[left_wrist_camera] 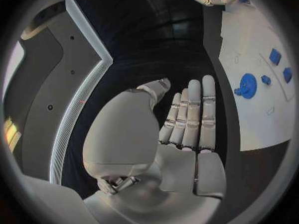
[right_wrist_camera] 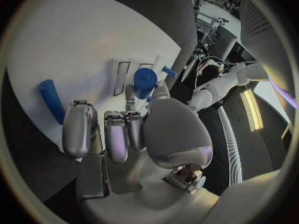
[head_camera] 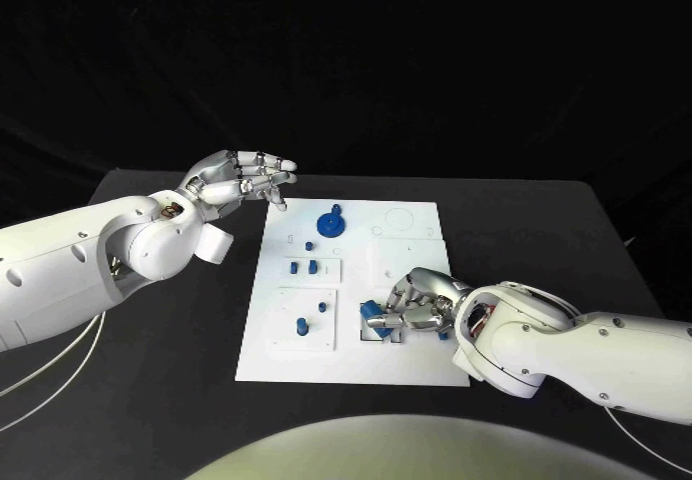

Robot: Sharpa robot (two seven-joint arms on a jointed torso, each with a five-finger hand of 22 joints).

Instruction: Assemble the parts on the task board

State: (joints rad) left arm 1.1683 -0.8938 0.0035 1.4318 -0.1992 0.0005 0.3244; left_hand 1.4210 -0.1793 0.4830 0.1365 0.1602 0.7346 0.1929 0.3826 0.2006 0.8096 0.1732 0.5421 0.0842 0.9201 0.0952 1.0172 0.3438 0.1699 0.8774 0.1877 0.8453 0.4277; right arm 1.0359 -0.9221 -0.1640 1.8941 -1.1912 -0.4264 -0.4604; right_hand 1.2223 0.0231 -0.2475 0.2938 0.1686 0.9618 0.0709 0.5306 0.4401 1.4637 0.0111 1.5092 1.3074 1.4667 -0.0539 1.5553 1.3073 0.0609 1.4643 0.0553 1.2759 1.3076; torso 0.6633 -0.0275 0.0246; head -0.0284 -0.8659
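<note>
The right robot hand [head_camera: 415, 305] grips a blue peg [right_wrist_camera: 144, 82] near the white board's [head_camera: 411, 215] front edge, mid-insertion, I judge; next comes pressing it squarely home; the left robot hand [head_camera: 240, 179] hovers open beside the board's far-left corner.

No text, label, brand, number or sign can be read anywhere; faint marks on the board [head_camera: 411, 225], toward its 1 o'clock corner, are too small to read.

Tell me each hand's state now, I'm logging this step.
Left hand: open, holding nothing, beside the white task board.
Right hand: holding a small blue cylindrical part.
</note>
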